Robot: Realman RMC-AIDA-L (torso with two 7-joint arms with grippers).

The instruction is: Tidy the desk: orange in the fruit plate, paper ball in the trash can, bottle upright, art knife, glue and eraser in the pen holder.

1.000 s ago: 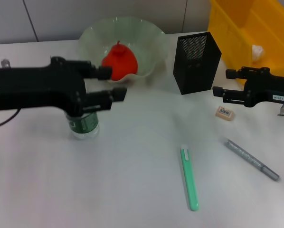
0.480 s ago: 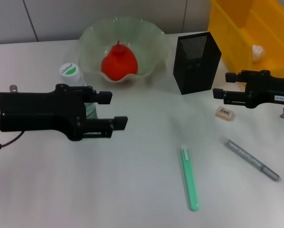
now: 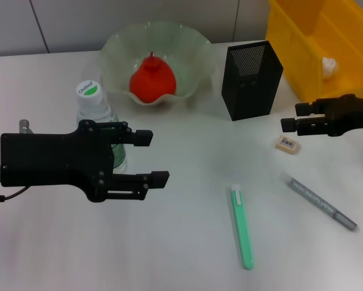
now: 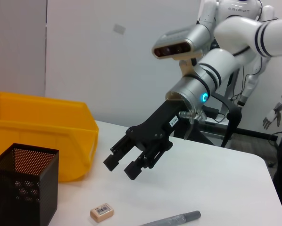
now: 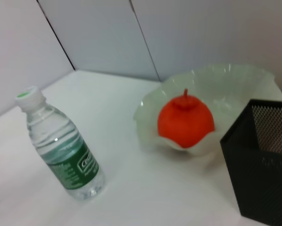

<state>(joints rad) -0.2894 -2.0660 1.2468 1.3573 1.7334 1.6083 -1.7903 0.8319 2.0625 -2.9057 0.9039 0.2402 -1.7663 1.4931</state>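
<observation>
**Bottle upright, eraser loose on desk**

On the white desk (image 3: 181,242), largest first: yellow trash can (image 3: 303,36) holding paper ball (image 3: 329,65); fruit plate (image 3: 118,45) cradling orange (image 3: 152,79); black mesh pen holder (image 3: 251,82); bottle (image 3: 96,118) upright behind left pincer (image 3: 152,158), wide open, empty. Right pincer (image 3: 289,116) open, empty, just above eraser (image 3: 288,143).

Even, diffuse overhead lighting; no harsh glare in any view.

The table (image 3: 187,254) reads bright and uniform, with soft, faint shadows under the pen holder (image 3: 251,80) and the green knife (image 3: 243,225). The left gripper (image 3: 152,157) renders as near-solid black with little surface detail. In the right wrist view the bottle (image 5: 61,146) and orange (image 5: 185,121) look slightly soft, and the wall lines tilt.
</observation>
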